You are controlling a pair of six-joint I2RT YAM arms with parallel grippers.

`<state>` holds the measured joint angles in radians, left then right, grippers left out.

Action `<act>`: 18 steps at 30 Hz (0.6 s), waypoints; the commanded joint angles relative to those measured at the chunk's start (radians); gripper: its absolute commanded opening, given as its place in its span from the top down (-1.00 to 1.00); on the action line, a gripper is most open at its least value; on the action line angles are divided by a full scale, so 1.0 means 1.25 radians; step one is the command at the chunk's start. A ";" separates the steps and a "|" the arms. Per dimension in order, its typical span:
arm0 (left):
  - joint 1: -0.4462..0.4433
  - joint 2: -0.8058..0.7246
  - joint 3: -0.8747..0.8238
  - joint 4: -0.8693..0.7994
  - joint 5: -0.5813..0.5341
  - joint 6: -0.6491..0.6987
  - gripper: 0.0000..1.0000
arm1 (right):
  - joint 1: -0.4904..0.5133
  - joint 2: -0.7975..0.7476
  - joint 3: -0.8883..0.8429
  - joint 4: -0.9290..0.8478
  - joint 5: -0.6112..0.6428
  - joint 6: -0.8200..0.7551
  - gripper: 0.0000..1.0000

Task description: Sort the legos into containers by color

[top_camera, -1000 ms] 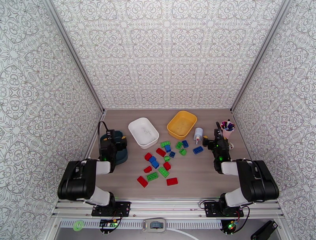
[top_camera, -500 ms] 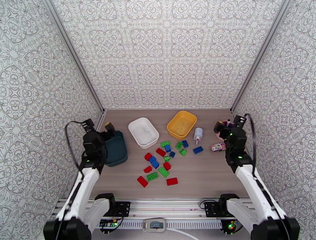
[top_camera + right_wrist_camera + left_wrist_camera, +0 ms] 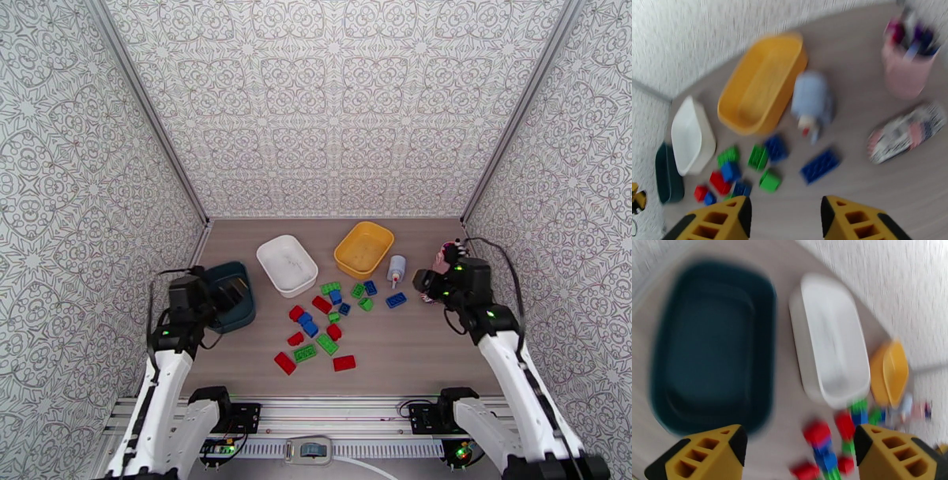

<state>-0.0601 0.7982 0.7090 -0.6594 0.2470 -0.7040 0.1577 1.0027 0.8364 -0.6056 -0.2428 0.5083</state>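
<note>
A grey-brown wood-grain tabletop [image 3: 395, 355] sits inside a booth whose three walls [image 3: 332, 103] carry a white-and-grey ornamental pattern. An aluminium rail [image 3: 340, 410] runs along the near edge. Three trays stand across the back half: one dark teal-blue tray [image 3: 246, 314] at the left, one white tray [image 3: 287, 264] beside it, and one yellow tray [image 3: 363, 249] further right. The legos lie loose on the tabletop in front of the white and yellow trays: six red legos [image 3: 344, 362], about six green legos [image 3: 327, 343] and about six blue legos [image 3: 396, 300]. Some touch, so the tally is not sure. One small white bottle [image 3: 396, 270] stands just right of the yellow tray. One pink cup of pens [image 3: 908, 75] stands near the right wall, with one black-and-white patterned packet [image 3: 904, 132] lying in front of it. The left pincer [image 3: 798, 437] hovers over the dark teal-blue tray in the top view, released, its yellow fingers [image 3: 703, 453] spread wide. The right pincer [image 3: 785, 209] hangs above the tabletop near the bottle, likewise released and spread.
</note>
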 commanded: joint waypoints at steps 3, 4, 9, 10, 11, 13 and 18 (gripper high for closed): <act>-0.280 -0.049 -0.006 -0.200 -0.169 -0.192 -0.51 | 0.225 0.026 -0.044 -0.021 0.041 0.085 -0.12; -0.326 -0.052 -0.018 -0.212 -0.193 -0.224 -0.45 | 0.258 0.036 -0.048 -0.016 0.057 0.095 -0.13; -0.525 -0.039 -0.098 -0.252 -0.252 -0.409 -0.23 | 0.404 0.093 -0.028 -0.019 0.163 0.117 -0.20; -0.553 -0.035 -0.110 -0.260 -0.261 -0.437 -0.20 | 0.425 0.106 -0.017 -0.026 0.185 0.117 -0.21; -0.583 -0.030 -0.121 -0.267 -0.276 -0.470 -0.20 | 0.445 0.119 -0.007 -0.034 0.207 0.117 -0.21; -0.632 -0.026 -0.149 -0.255 -0.288 -0.523 -0.22 | 0.475 0.141 0.009 -0.039 0.239 0.120 -0.21; -0.682 0.007 -0.210 -0.142 -0.279 -0.600 -0.22 | 0.516 0.186 0.037 -0.024 0.260 0.119 -0.26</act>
<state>-0.8879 0.7837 0.4728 -0.9169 -0.0681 -1.3342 0.7818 1.2125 0.8345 -0.6350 0.0162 0.6411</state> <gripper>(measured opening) 0.609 0.626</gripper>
